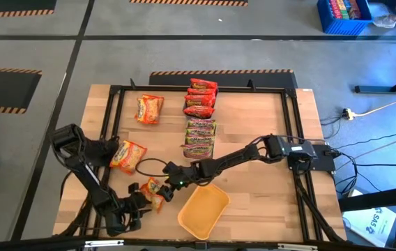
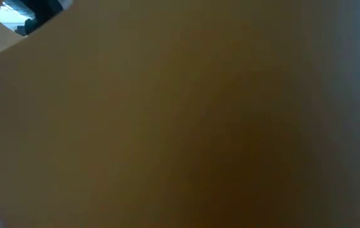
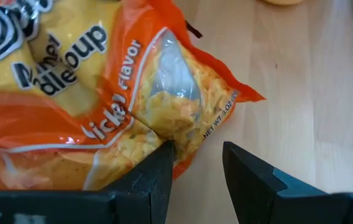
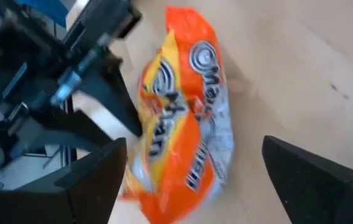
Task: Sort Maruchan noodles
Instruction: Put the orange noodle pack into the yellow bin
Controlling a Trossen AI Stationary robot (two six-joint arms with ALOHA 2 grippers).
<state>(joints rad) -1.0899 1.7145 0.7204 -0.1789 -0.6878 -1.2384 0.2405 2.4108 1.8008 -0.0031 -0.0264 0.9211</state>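
Orange packet [image 1: 157, 192] lies between left gripper [image 1: 141, 199] and right gripper [image 1: 171, 176]; both grippers' fingers apart, neither clamped.

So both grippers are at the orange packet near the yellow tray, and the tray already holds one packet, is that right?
Not quite: in the high view the yellow tray holds nothing. The left gripper and right gripper are indeed both at the orange packet beside it.

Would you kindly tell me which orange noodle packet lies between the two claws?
The orange packet nearest the table's front, beside the yellow tray; the left claw and right claw flank it, unlike the other two.
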